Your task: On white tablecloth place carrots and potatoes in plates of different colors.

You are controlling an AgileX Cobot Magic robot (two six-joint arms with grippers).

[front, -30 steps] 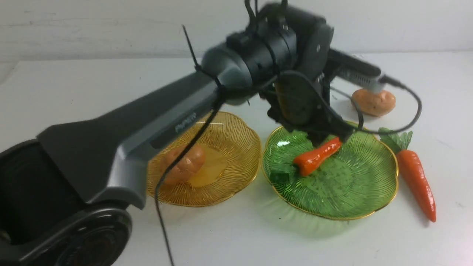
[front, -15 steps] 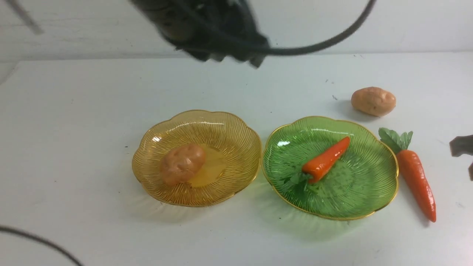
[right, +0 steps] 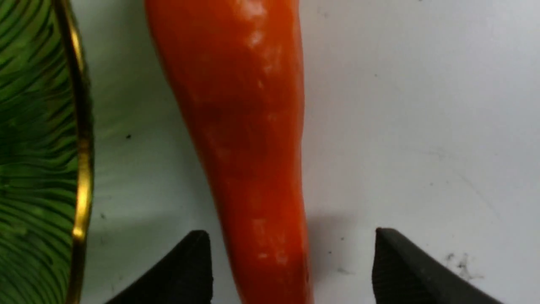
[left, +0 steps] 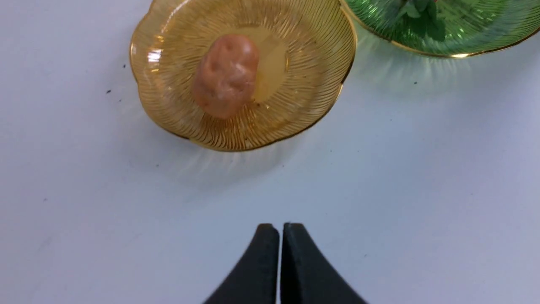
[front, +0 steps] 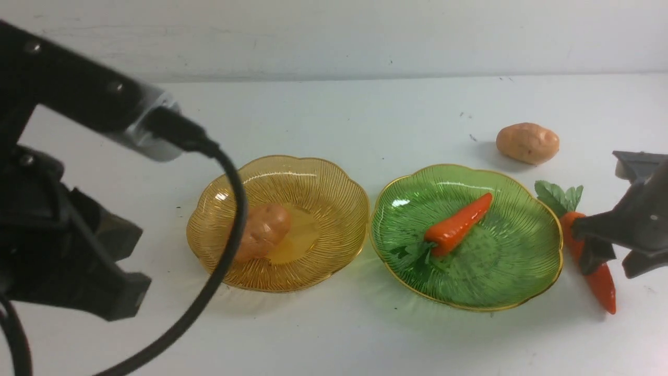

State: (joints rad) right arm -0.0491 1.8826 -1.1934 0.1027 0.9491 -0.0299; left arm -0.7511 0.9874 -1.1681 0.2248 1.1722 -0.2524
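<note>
Jaws spread, the right gripper [right: 289, 253] straddles the glossy, tapered loose carrot [right: 236, 126] lying on the white tablecloth [right: 422, 126] just beside the ribbed, gold-rimmed green plate [right: 82, 169]; a clean pickup likely means closing squarely across its slick body, clear of that rim. The left gripper [left: 280, 230], pressed together, hangs near the amber plate [left: 320, 105] holding a dimpled potato [left: 228, 76]; a second potato [front: 527, 142] sits on the cloth.
</note>
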